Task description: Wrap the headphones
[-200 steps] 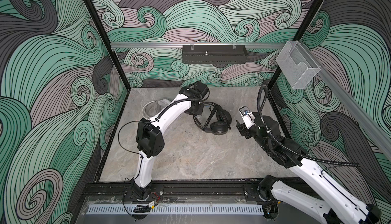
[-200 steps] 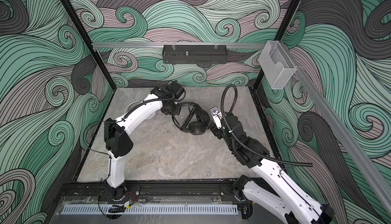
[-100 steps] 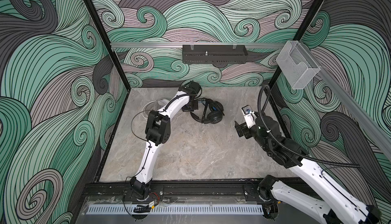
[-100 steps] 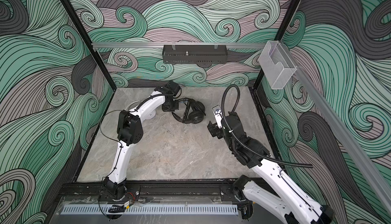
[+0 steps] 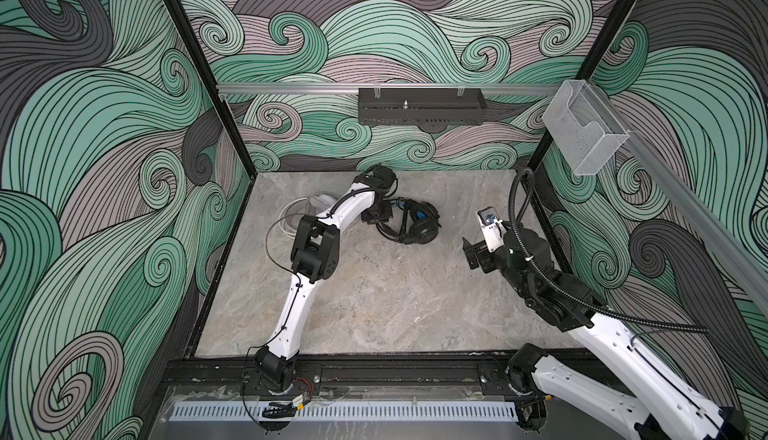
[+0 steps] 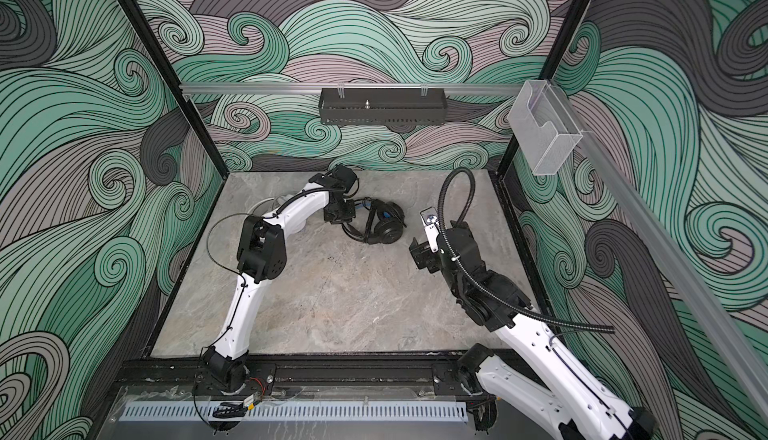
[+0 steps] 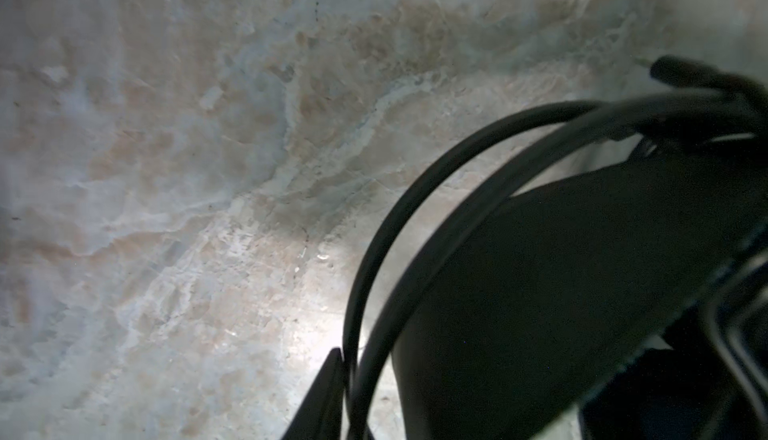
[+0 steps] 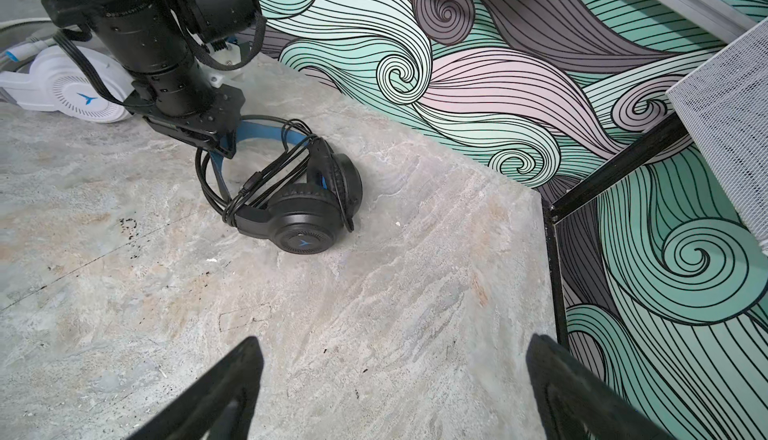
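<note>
In both top views the black headphones lie toward the back of the marbled table, near its middle. The left gripper is at their headband. The white headphones show only as a pale sliver behind the left arm. The right wrist view gives more. It shows a white earcup in full, the black cable looped across the black set's blue-lined band, and a small blue arrow-like mark on each set's cup. No writing can be read. The left wrist view shows only blurred cable loops against the stone, so I cannot tell whether the left gripper's jaws pinch the band. The right gripper hangs well apart from the headphones, its jaws spread wide with nothing between them.
</note>
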You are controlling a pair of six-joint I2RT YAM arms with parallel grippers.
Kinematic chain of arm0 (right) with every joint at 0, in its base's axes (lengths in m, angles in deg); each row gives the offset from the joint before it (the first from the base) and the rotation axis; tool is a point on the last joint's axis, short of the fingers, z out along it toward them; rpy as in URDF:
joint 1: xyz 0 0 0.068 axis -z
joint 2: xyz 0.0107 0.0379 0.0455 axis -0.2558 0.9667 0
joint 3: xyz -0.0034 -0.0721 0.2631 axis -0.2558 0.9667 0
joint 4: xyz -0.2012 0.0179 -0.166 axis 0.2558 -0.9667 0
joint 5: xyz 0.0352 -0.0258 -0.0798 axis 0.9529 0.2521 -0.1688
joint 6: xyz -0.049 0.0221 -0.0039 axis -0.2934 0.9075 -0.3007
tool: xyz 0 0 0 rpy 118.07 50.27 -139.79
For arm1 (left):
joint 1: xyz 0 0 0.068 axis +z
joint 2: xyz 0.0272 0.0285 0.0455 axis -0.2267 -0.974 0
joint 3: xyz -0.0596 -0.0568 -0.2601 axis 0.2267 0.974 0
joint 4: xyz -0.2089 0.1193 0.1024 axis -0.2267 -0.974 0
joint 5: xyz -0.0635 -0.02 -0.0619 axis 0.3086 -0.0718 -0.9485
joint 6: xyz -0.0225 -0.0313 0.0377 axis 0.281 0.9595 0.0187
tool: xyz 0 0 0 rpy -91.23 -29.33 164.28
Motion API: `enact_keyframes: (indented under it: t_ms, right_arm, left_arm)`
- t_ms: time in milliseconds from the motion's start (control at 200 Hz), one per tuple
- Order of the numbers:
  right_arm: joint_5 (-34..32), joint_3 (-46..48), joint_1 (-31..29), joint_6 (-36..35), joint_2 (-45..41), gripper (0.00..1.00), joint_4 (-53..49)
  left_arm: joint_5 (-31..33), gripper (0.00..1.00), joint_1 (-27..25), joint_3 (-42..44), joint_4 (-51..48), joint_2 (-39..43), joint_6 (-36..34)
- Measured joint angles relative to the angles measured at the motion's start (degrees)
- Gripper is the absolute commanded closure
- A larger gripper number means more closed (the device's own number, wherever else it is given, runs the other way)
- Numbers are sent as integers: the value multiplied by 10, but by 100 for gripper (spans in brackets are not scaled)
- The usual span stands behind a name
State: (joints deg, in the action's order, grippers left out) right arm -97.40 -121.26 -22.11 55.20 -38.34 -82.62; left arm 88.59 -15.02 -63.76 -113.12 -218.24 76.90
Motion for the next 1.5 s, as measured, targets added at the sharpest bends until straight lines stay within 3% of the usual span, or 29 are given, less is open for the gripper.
enact_keyframes:
  t_ms: [295, 530, 620, 700, 816, 906, 1086, 1221, 1301, 1501]
  right_arm:
    - [6, 0, 6, 1, 0, 1, 24]
    - [-12, 8, 6, 16, -3, 1, 67]
    - [-43, 35, 11, 29, -10, 0, 115]
    - [-83, 72, 23, 51, -10, 1, 157]
    - [-134, 136, 59, 93, 9, 0, 219]
    - [-145, 189, 112, 116, 38, 0, 265]
    - [-111, 236, 217, 141, 135, 0, 329]
    - [-69, 289, 267, 138, 189, 1, 417]
    - [-42, 321, 301, 145, 215, 0, 464]
    - [34, 313, 332, 142, 298, 0, 562]
  left_arm:
    - [-8, 28, 0, 3, 8, 20, -12]
    - [-11, 18, -12, 57, 18, 163, -70]
    - [-11, 16, -31, 171, 69, 291, -104]
    - [-15, 2, -47, 308, 123, 431, -138]
    - [6, 1, -51, 485, 184, 614, -170]
    - [56, 2, -38, 584, 194, 725, -177]
    - [214, 1, -13, 761, 214, 856, -177]
    - [298, 1, 32, 869, 296, 888, -213]
    - [316, 1, 64, 917, 379, 876, -243]
    - [318, 1, 155, 951, 575, 727, -290]
